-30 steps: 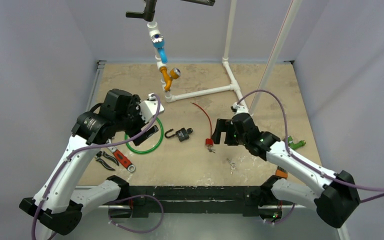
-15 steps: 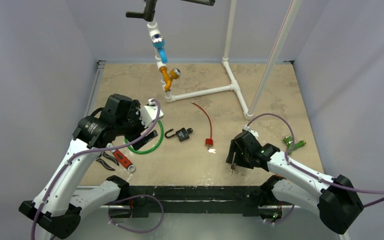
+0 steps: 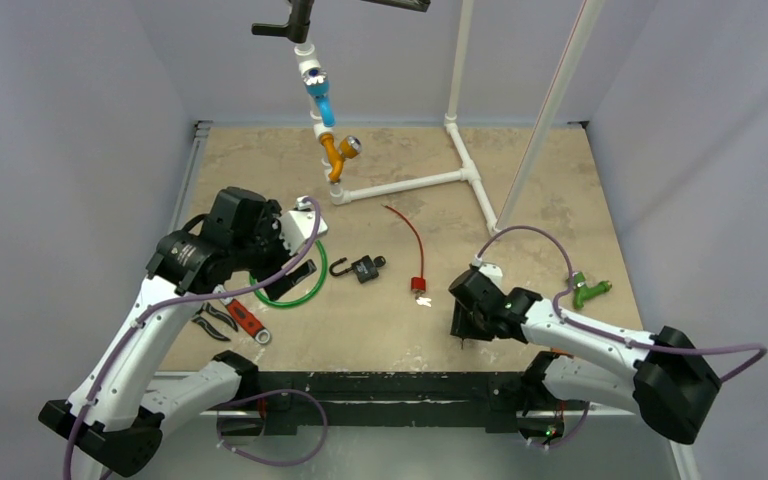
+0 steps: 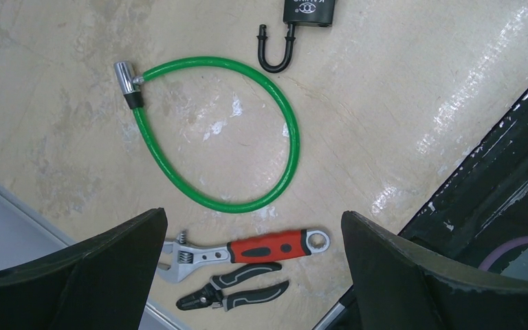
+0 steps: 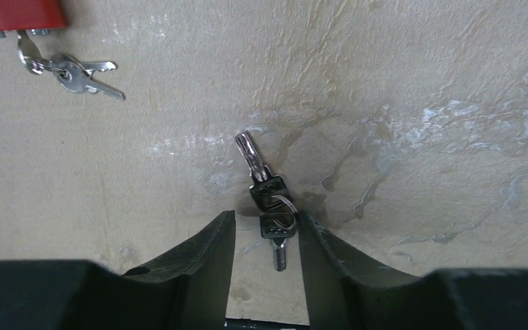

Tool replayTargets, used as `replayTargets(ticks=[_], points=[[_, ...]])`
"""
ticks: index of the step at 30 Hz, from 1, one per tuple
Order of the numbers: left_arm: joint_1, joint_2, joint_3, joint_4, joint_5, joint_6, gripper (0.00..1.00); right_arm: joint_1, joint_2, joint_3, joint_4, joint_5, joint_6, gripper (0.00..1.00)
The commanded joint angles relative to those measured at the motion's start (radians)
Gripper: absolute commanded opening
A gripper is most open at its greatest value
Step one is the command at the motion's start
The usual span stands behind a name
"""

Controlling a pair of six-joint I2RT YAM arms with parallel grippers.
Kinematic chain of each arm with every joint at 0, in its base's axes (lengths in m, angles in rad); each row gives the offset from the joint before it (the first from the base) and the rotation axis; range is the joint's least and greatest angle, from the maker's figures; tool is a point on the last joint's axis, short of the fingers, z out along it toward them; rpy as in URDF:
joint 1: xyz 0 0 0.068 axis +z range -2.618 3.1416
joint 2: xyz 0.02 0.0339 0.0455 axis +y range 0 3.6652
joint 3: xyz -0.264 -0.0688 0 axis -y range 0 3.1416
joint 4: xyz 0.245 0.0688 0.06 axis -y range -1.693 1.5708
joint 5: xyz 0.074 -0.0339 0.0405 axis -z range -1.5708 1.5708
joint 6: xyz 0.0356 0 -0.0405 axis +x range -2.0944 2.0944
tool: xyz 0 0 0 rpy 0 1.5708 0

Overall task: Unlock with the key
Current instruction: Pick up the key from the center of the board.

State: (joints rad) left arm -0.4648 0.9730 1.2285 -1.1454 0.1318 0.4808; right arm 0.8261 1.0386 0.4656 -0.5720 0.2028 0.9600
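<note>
In the top view the key bunch is hidden under the right gripper [image 5: 267, 221]; only that arm's wrist camera shows it. There, two small keys [image 5: 269, 199] on one ring lie flat on the table [image 3: 520, 170], near the red padlock [image 3: 419, 286], on the side of it that faces the arm bases and a little to the right. The bunch's long axis runs down the gap between the fingers [image 5: 206, 265]. One blade points away from the claw and slants slightly toward the red padlock; the other points back at the wrist.

The claw is partly closed and straddles the ring. Bare table shows between one finger and the keys, and whether the other finger touches the ring is hard to say.

The red padlock is cut off at the frame edge in the wrist view, with its own keys [image 5: 75, 72] just beside it. The black padlock [image 3: 365, 267] lies left of the red padlock, one shackle end free. Farther left, the left gripper [image 4: 253, 216] hangs wide open and empty over the green cable lock [image 4: 247, 137].
</note>
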Motion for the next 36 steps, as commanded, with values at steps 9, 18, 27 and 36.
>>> replayTargets(ticks=[9, 18, 27, 36], points=[[0.008, -0.013, 0.034, 0.0, 0.04, -0.026, 1.0, 0.044, 0.14, 0.039, -0.006, 0.09, 0.037, 0.11], [0.009, -0.028, 0.01, 0.009, 0.052, -0.027, 1.0, 0.073, 0.163, 0.063, -0.003, 0.088, 0.02, 0.0], [0.009, -0.041, -0.004, 0.03, 0.099, -0.052, 1.0, 0.076, 0.044, 0.229, -0.047, 0.037, -0.167, 0.0], [0.008, -0.038, 0.075, -0.09, 0.138, 0.003, 1.0, 0.077, 0.003, 0.254, -0.047, 0.022, -0.207, 0.0]])
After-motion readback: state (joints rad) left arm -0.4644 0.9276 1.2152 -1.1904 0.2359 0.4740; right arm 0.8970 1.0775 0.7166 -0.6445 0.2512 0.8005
